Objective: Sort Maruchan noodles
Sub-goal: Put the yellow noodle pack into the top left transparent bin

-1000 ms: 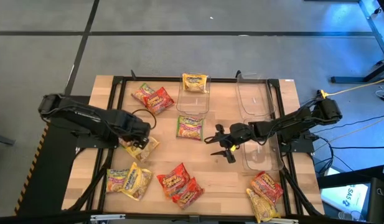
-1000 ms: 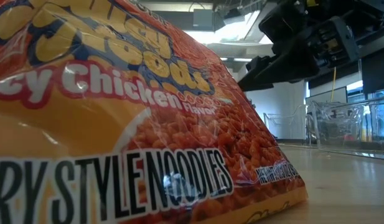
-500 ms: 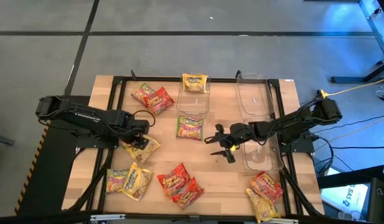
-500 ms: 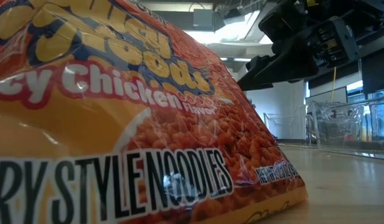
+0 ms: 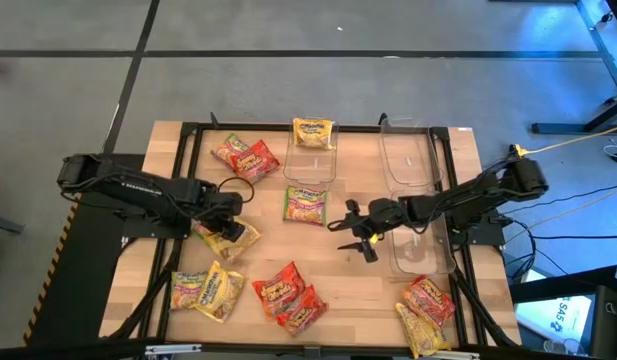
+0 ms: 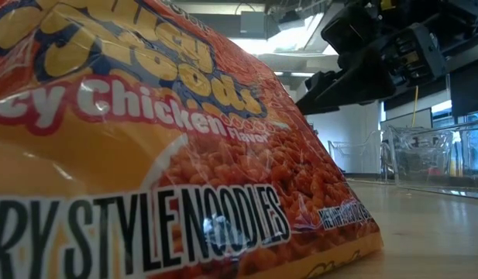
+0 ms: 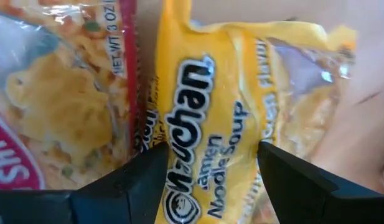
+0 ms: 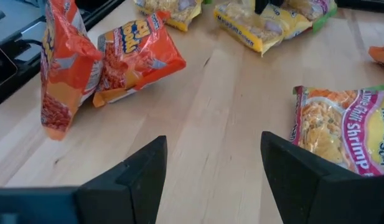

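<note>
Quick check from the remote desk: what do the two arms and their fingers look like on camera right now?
Both arms are matte black with jointed links. The left arm carries a line of small white lettering and a loose black cable looping near its wrist. The right arm has a yellow cable running off its base. Each ends in two flat, dark, wedge-shaped fingers, plain and unmarked in the wrist views.

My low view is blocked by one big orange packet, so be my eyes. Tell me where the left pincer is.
Observer: The left pincer is open, down at a yellow packet on the table's left side.
Operator: Report the right one.
Observer: The right pincer is open and empty above bare wood mid-table.
Operator: Name the nearest packet to it.
Observer: A green-edged shrimp packet, just left of it.
</note>
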`<state>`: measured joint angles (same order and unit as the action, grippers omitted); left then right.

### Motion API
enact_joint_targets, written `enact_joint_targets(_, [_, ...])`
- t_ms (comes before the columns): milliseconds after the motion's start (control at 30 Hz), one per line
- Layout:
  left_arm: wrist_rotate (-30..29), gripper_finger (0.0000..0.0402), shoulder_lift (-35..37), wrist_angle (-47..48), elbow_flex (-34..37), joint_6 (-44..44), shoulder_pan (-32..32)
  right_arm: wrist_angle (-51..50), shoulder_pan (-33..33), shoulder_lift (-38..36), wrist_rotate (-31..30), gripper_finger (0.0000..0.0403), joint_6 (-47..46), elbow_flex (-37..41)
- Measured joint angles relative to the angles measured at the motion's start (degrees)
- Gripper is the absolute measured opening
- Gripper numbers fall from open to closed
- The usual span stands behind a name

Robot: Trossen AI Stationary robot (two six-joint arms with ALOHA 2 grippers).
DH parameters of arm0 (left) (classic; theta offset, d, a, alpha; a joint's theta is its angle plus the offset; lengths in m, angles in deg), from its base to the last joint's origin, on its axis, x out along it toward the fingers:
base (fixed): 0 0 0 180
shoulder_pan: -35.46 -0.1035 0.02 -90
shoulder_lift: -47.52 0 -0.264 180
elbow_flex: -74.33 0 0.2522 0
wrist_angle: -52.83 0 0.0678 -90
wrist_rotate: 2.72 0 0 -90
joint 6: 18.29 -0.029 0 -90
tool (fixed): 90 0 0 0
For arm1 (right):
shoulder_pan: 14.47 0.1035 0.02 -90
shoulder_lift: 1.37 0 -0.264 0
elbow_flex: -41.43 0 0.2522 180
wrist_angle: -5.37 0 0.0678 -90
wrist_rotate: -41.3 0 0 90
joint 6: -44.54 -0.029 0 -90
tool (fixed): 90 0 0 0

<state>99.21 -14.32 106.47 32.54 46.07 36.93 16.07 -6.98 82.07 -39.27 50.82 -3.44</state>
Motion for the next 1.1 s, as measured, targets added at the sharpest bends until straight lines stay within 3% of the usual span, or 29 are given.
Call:
enact_joint_targets(233, [3.63, 0.0228, -0.02, -11.85, 3.89, -0.29, 0.07, 0.2, 0.0, 0.83, -0.65, 0.023, 0.02, 0.02])
enact_joint_targets(1000, [2.5, 0.0016, -0.07, -21.26, 3.89, -10.96, 2.17, -0.06, 0.0, 0.81, -2.49, 0.023, -0.09, 0.04])
enact_joint_targets(1100, [1.08, 0.0004, -0.09, -21.7, 3.89, -10.96, 3.5, -0.08, 0.0, 0.81, -2.45, 0.023, -0.26, 0.04])
